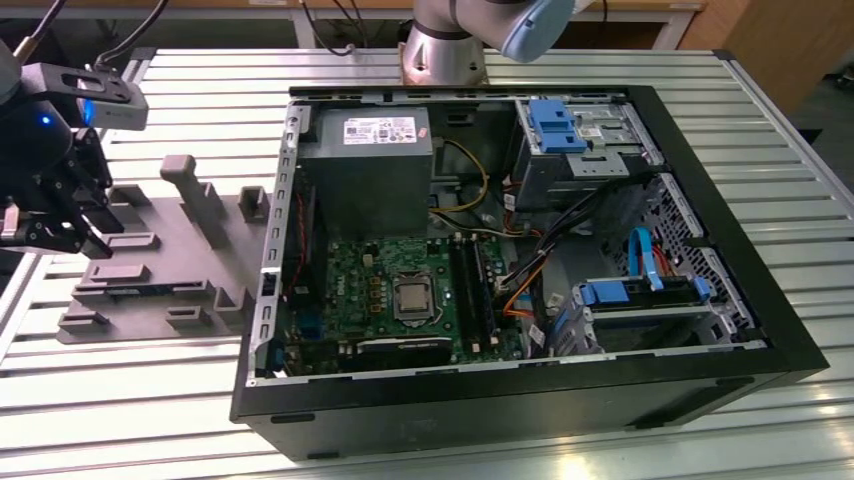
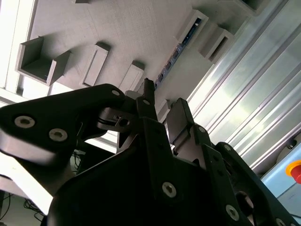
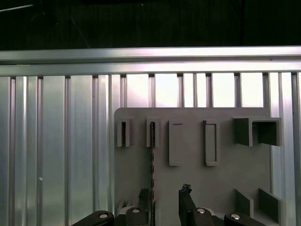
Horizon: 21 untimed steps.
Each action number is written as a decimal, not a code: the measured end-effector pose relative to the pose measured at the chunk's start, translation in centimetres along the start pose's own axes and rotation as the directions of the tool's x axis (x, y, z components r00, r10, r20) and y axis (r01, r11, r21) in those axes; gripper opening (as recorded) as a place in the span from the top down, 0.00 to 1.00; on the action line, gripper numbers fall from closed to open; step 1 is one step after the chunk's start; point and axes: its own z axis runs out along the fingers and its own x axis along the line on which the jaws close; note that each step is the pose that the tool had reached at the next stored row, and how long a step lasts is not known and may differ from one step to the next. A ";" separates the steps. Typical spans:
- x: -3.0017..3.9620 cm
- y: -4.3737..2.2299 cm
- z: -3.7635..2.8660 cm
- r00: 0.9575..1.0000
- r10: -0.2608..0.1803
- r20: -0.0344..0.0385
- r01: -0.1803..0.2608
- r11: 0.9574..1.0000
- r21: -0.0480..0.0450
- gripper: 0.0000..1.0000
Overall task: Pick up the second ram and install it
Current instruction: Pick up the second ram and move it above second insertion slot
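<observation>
While tool (image 1: 74, 238) over jig (image 1: 187, 262), slatted tbl (image 1: 134, 392).

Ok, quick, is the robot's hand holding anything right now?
Hand: open, holding nothing. It hangs over the second ram, which stands on edge in the grey holder.

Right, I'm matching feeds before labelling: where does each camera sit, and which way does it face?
Exterior view: off the arm, looking down on the open computer case and grey holder; the arm and hand show.
First wrist view: on the arm, facing squarely onto the holder; open fingertips show.
Second wrist view: on the arm, sighting along the fingers toward the holder.
Shared: both wrist views show the second ram edgewise in its holder slot.
</observation>
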 end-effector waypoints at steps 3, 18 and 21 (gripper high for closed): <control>0.00 0.00 0.01 1.000 0.000 0.000 0.000 1.000 0.000 0.62; 0.25 -0.02 1.73 1.000 0.005 0.000 -0.005 1.000 0.000 0.62; 0.25 -0.02 1.81 1.000 0.005 0.001 -0.005 1.000 0.000 0.62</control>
